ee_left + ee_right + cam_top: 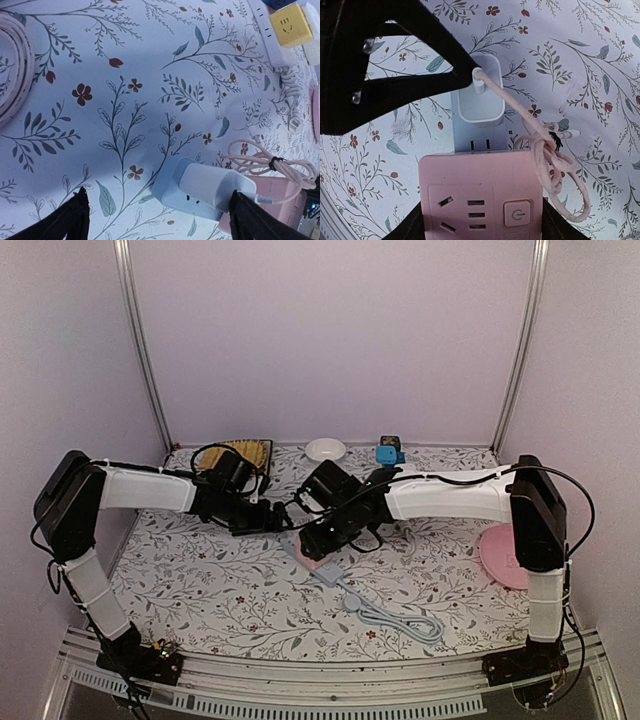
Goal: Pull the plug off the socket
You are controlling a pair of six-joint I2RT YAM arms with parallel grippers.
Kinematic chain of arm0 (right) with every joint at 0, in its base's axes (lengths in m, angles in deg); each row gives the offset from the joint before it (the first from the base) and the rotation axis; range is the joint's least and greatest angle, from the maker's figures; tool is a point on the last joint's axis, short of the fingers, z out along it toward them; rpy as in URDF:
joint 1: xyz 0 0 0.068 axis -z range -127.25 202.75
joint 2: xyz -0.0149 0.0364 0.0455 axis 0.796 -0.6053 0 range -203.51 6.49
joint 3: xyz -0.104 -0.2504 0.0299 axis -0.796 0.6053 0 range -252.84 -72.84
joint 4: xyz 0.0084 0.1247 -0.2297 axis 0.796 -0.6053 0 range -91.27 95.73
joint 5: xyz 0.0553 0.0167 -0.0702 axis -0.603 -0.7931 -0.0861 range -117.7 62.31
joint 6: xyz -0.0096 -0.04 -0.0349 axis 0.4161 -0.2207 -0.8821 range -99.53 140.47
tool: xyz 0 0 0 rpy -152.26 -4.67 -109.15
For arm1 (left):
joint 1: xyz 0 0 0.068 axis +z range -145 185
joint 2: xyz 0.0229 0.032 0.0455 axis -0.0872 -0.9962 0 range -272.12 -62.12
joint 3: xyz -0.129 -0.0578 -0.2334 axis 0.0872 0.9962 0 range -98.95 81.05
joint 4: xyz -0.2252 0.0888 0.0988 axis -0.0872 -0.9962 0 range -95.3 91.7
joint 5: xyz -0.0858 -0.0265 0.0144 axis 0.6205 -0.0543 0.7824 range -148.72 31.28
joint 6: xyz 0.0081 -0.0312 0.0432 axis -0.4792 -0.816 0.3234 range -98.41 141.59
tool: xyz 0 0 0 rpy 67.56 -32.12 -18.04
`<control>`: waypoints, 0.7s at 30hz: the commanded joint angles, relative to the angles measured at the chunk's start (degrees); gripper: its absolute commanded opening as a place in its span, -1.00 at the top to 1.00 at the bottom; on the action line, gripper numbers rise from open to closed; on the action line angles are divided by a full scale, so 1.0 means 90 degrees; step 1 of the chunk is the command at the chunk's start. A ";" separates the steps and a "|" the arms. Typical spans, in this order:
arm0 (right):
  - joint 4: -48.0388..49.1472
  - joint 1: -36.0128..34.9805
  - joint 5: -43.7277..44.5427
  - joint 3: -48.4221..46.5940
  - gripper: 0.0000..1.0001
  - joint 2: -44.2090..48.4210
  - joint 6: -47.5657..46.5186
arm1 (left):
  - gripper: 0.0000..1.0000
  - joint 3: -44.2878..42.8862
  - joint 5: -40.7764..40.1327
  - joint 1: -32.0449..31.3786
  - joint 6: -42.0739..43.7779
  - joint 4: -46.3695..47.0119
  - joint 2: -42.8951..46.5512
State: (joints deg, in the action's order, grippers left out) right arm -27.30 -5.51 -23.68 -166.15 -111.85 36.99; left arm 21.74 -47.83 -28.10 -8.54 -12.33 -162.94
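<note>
Task not yet done: white square charger plug (481, 97) is seen seated in pale-blue socket strip (480, 136) right against pink plastic socket block (480, 195), which is clamped by right fingers (409, 232); left fingers (75, 220) are spread wide astride plug, empty, so grip & pull are left.

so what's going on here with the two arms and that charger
The right end effector appears to be clamped on the pink socket block, with a finger against each side. The left end effector hangs wide open around the white charger plug, which is seated in the blue-grey power strip. The plug is not yet gripped or pulled out.
</note>
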 commanded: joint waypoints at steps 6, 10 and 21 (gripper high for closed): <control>0.0830 -0.0035 0.0701 -0.0364 0.09 0.0354 -0.0021 | -0.94 0.0459 -0.0350 -0.0209 0.0197 -0.0962 -0.0458; 0.0732 -0.0497 0.1468 -0.0765 0.09 0.0151 -0.0633 | -0.94 0.0431 -0.0370 -0.0218 0.0184 -0.0961 -0.0530; 0.0741 -0.0228 0.1208 -0.0589 0.07 0.0381 -0.0451 | -0.94 0.0411 -0.0390 -0.0229 0.0194 -0.0962 -0.0557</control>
State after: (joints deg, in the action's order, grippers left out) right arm -26.91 -9.36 -11.25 -172.01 -111.83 31.15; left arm 22.27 -48.02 -28.32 -8.54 -10.80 -163.22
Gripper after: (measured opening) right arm 0.610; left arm 0.971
